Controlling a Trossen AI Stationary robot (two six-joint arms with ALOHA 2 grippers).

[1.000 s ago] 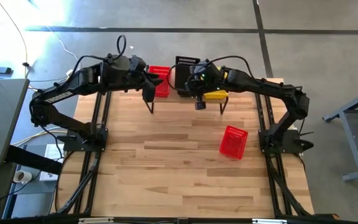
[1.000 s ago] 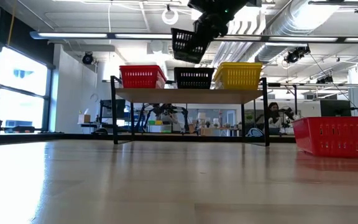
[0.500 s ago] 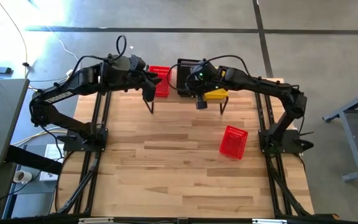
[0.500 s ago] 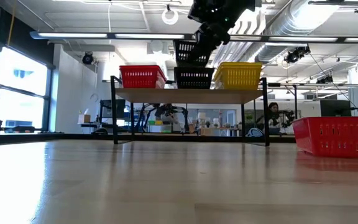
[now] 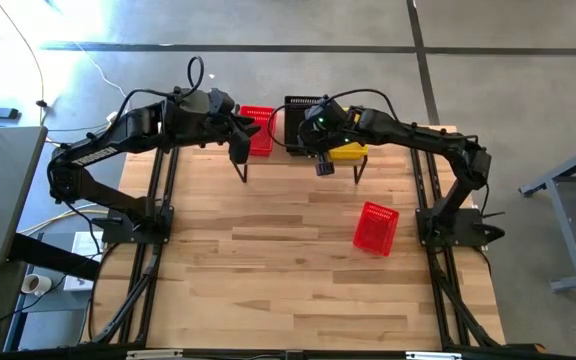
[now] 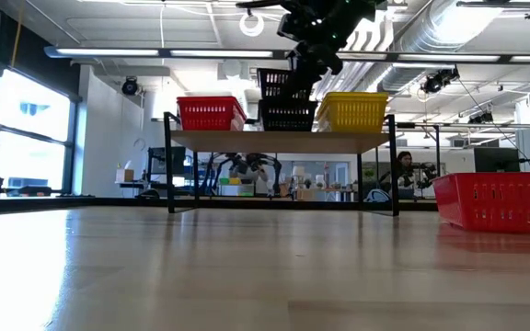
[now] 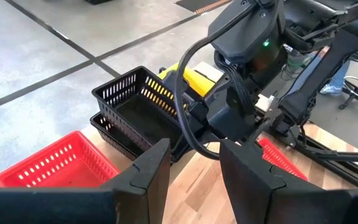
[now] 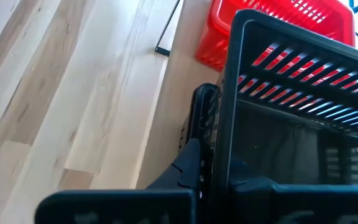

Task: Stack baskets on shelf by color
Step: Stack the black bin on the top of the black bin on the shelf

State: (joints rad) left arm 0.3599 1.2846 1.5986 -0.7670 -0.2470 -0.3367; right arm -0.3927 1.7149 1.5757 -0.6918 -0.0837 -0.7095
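Right gripper (image 5: 313,128) clamped on the wall of a black basket (image 6: 283,83), one finger (image 8: 202,124) outside the mesh wall, and holds it just above a second black basket (image 6: 287,114) that sits in the middle of the shelf (image 6: 283,140); in the low view the held one hangs slightly tilted and overlaps the lower one's rim, contact cannot be told. On the shelf, a red basket (image 6: 210,113) stands at one end and a yellow basket (image 6: 351,111) at the other, the black one between them. Another red basket (image 5: 375,228) lies on the table (image 5: 268,270), well apart from the shelf, on the right arm's side. Left gripper (image 5: 240,130) hovers near the shelf's red end, its fingers (image 7: 146,171) apart and holding nothing
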